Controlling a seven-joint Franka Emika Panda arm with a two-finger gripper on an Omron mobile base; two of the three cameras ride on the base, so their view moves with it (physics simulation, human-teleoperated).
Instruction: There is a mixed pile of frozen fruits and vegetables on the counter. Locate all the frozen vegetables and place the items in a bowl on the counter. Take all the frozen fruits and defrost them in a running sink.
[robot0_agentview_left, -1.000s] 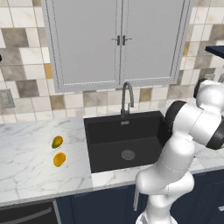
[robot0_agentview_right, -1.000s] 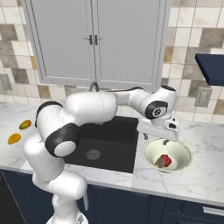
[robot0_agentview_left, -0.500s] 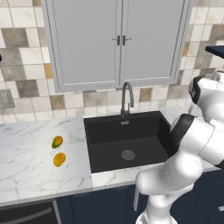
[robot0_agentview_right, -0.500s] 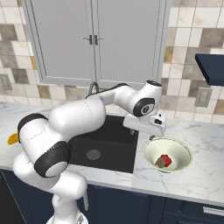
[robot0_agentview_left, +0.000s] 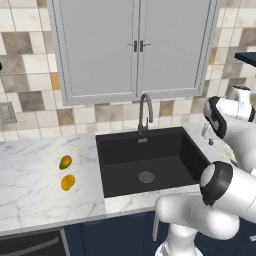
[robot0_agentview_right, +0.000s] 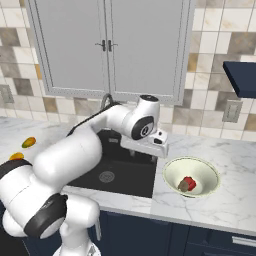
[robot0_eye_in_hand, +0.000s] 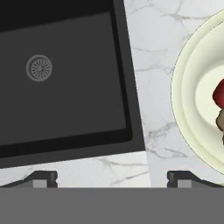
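Your vegetables look done: the red round vegetable (robot0_agentview_right: 189, 181) and the grey-brown mushroom-like lump (robot0_agentview_right: 183, 186) lie touching each other inside the pale bowl (robot0_agentview_right: 172, 171), which sits on the counter (robot0_agentview_right: 235, 200) just to the right of the jaws (robot0_agentview_right: 146, 150). The jaws themselves are spread wide with nothing between them, hanging above the right rim of the black sink (robot0_agentview_right: 119, 175). What you have left, by my reading, is the whole fruit half of the job. The two mango-like fruits (robot0_agentview_left: 65, 162) (robot0_agentview_left: 68, 182) lie near one another on the counter well to the left of the jaws, across the full width of the basin, and the gooseneck faucet (robot0_agentview_left: 145, 108) shows no water that I can make out.

The left base view gives you both fruits clearly (the right base view catches them at its left edge only). The hand view gives you the steel drain (robot0_eye_in_hand: 39, 68) above and left of the fingertips (robot0_eye_in_hand: 43, 176), and the bowl's rim at the right.
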